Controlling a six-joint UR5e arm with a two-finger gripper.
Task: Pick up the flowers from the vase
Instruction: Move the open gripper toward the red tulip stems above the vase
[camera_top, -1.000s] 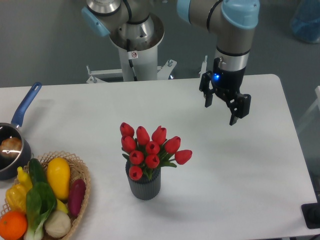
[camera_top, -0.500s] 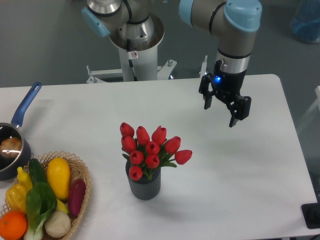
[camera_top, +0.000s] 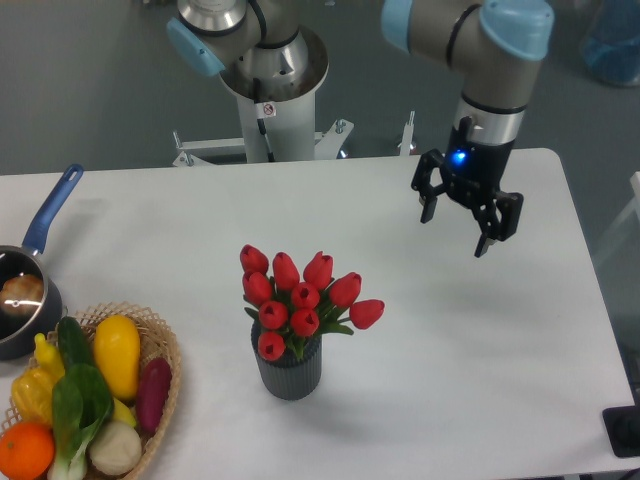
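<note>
Even, bright overhead light is flooding the white table (camera_top: 480, 340); shadows are lying soft and faint. The flowers (camera_top: 300, 298) are gleaming slightly. Focus is staying sharp, with no visible blur.

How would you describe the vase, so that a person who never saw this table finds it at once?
Look at the white table, near the middle of its front edge. There stands the vase, a small dark grey cylinder with ribbed sides, holding red flowers. The saucepan at the left is dark too, but it has a blue handle and no flowers.
</note>
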